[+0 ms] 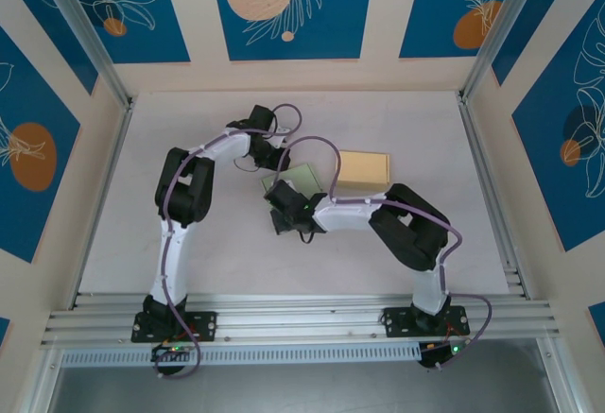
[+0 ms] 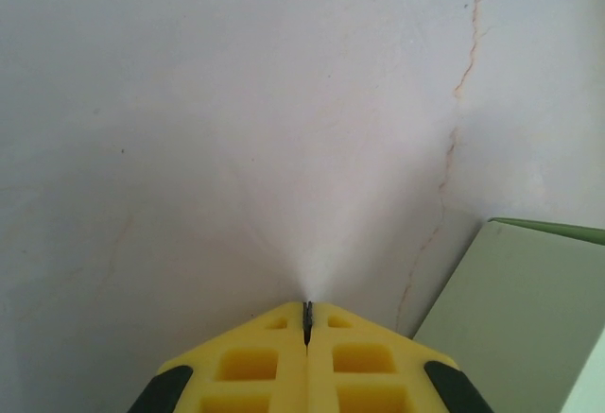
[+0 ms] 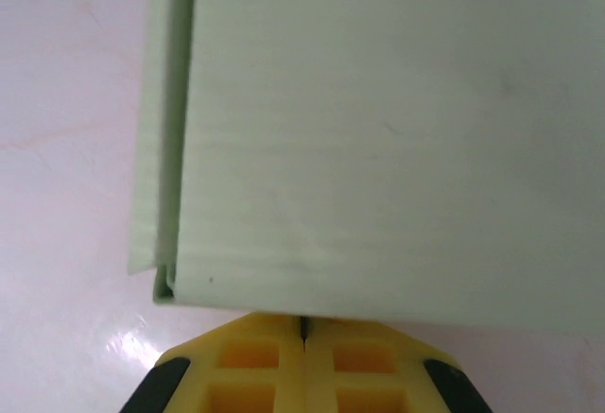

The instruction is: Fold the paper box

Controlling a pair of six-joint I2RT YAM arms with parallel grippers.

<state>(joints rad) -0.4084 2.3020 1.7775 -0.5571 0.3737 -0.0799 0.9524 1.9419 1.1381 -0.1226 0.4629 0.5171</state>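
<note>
You see green paper box [image 1: 304, 178] at centre of top view, tan box [image 1: 363, 169] just right of it. Left gripper [image 2: 306, 307]: fingers together, empty, over bare table [image 2: 236, 129]. Right gripper [image 3: 302, 323]: fingers together, tips at box lower edge.

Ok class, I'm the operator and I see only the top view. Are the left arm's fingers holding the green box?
Observer: No. The left wrist view shows the left fingers shut with nothing between them.
Operator: Are they touching the green box?
Observer: No. It lies off to the right in that view, with bare table ahead of the tips.
Operator: And the right fingers?
Observer: Shut too, tips at the box's near edge, gripping nothing.
</note>
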